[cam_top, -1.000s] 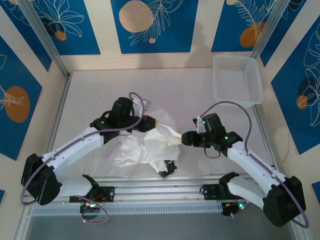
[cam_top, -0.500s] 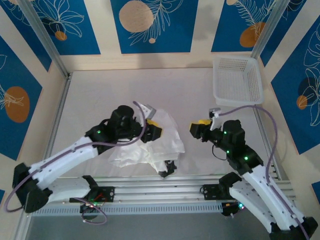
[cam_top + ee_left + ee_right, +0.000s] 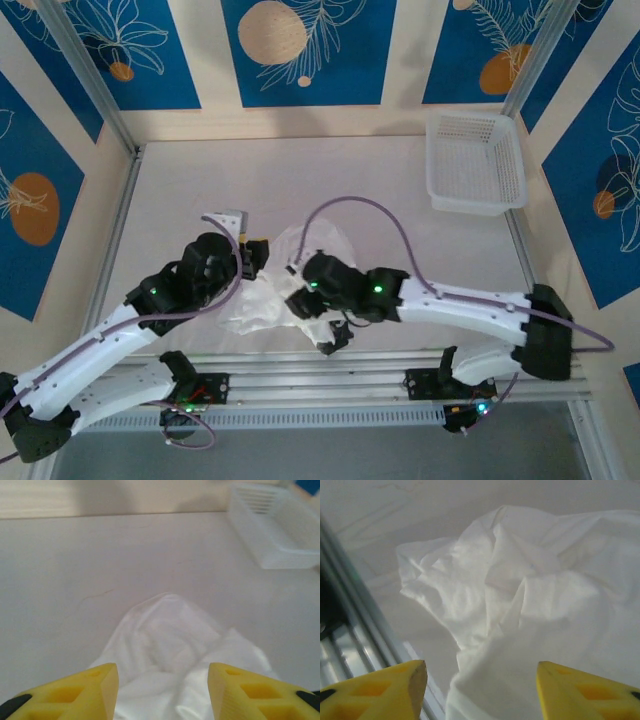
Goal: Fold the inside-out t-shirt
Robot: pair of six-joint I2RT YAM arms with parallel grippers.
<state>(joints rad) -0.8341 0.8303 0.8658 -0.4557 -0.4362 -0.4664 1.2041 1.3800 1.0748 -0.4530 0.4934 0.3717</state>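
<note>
The inside-out t-shirt [image 3: 255, 308] lies crumpled in a loose white heap on the tabletop [image 3: 200, 180], about midway along the near edge and just behind the metal rail [image 3: 330, 365] that runs there. A small dark patch [image 3: 337, 336] shows at its near side. The left pincer [image 3: 162, 675] hangs at the heap's left side with its yellow fingers [image 3: 75, 692] spread and cloth showing between them, nothing pinched. The right pincer [image 3: 481, 670] hangs low over the heap's near right part, its fingers also spread and gripping nothing. A white mesh basket [image 3: 477, 200] sits well apart in the far right corner
</note>
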